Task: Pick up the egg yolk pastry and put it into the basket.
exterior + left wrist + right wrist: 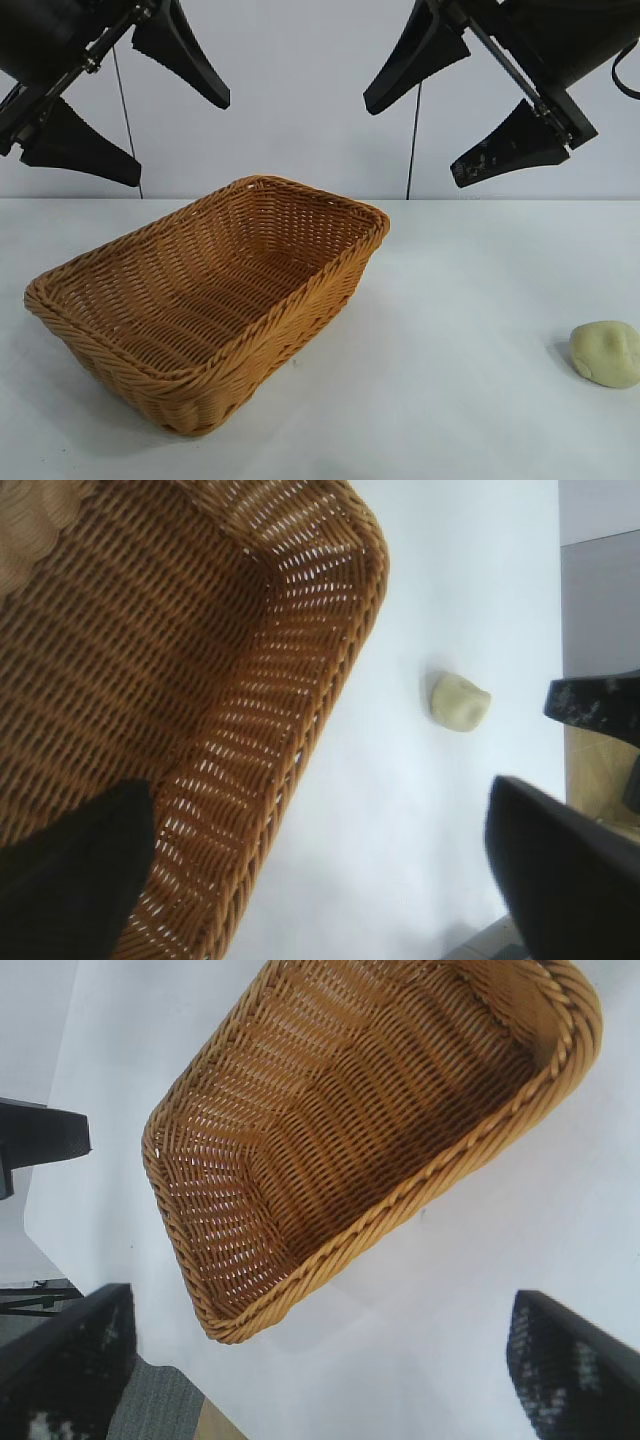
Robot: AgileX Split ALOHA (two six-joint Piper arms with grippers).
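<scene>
The egg yolk pastry (606,352), a small pale yellow bun, lies alone on the white table at the right edge of the exterior view, well apart from the basket. It shows in the left wrist view too (459,700). The basket (330,280), a large golden-brown wicker one with a braided rim, sits left of centre with nothing inside it (365,610) (430,1185). My left gripper (180,140) hangs open high above the basket's back left (318,790). My right gripper (414,143) hangs open high over the table behind the basket's right corner (320,1300). Neither holds anything.
A bare white tabletop (450,330) stretches between the basket and the pastry. A pale wall (300,100) rises behind the table's far edge. Grey floor (160,1400) shows past the table's edge in the right wrist view.
</scene>
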